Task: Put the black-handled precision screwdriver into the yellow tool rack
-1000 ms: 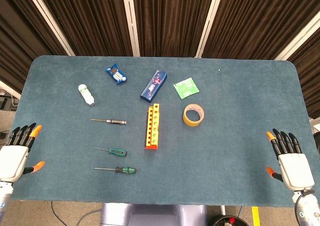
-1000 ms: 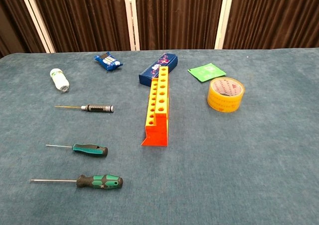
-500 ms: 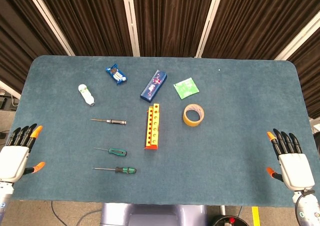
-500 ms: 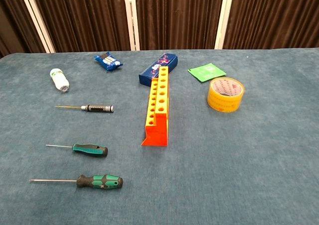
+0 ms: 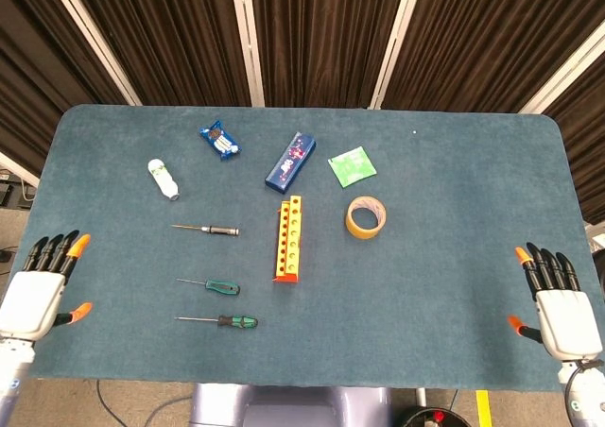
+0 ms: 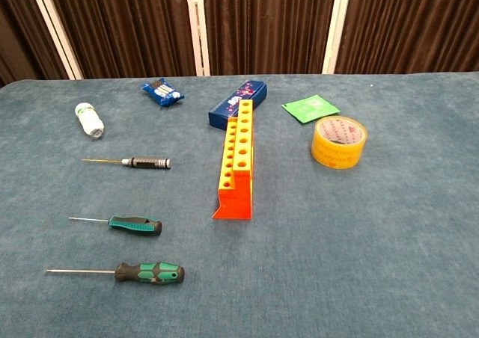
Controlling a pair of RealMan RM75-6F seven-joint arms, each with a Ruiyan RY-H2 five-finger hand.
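The black-handled precision screwdriver (image 5: 206, 229) (image 6: 129, 161) lies flat on the blue table, its tip pointing left, a short way left of the yellow tool rack (image 5: 289, 237) (image 6: 236, 155). The rack runs front to back in mid-table with several empty holes and an orange base. My left hand (image 5: 36, 287) hovers at the table's front left corner, fingers spread and empty. My right hand (image 5: 557, 301) hovers at the front right corner, likewise spread and empty. Neither hand shows in the chest view.
Two green-handled screwdrivers (image 5: 212, 286) (image 5: 221, 321) lie in front of the black one. A white bottle (image 5: 164, 179), blue snack packet (image 5: 219, 140), dark blue box (image 5: 290, 159) and green sachet (image 5: 352, 166) sit behind. A yellow tape roll (image 5: 365, 216) lies right of the rack.
Both hands have slipped slightly to the right, the left one a bit inward, the right one a bit outward. Nothing on the table has moved.
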